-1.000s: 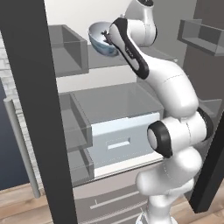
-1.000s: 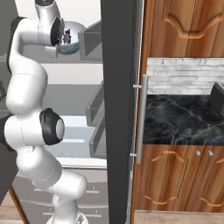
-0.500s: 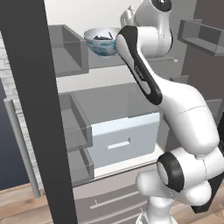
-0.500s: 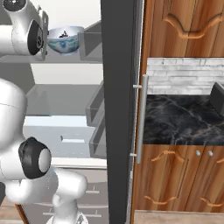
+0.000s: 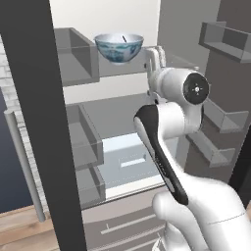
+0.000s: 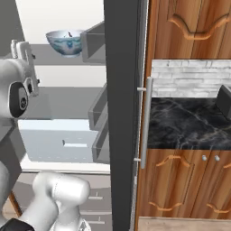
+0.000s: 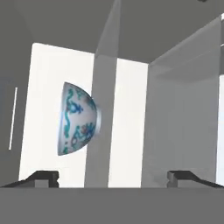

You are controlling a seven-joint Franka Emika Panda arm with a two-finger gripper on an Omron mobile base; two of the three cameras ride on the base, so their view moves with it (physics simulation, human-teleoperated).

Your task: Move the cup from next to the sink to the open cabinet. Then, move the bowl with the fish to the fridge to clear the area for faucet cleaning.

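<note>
The bowl (image 5: 119, 47) stands upright on the upper shelf of the fridge (image 5: 128, 68), white inside and blue-patterned outside. A thin dark tip of the fish (image 5: 125, 38) shows above its rim. My gripper (image 5: 154, 55) is open just right of the bowl, apart from it and holding nothing. From the right base view the bowl (image 6: 66, 42) sits on the same shelf with the gripper (image 6: 21, 50) to its left. The hand view is rolled: the bowl (image 7: 78, 118) lies on its side ahead of the wide-apart gripper (image 7: 113, 177).
Grey door bins (image 5: 76, 56) line the open fridge door, with its bar handle (image 5: 22, 162) at the left. A pale drawer (image 5: 125, 159) sits lower in the fridge. Right of the fridge are a black marble counter (image 6: 185, 124) and wooden cabinets (image 6: 189, 27).
The gripper opened and let go of the bowl, which now rests on the fridge shelf. The hand has drawn back from it and the arm has folded nearer the base.
</note>
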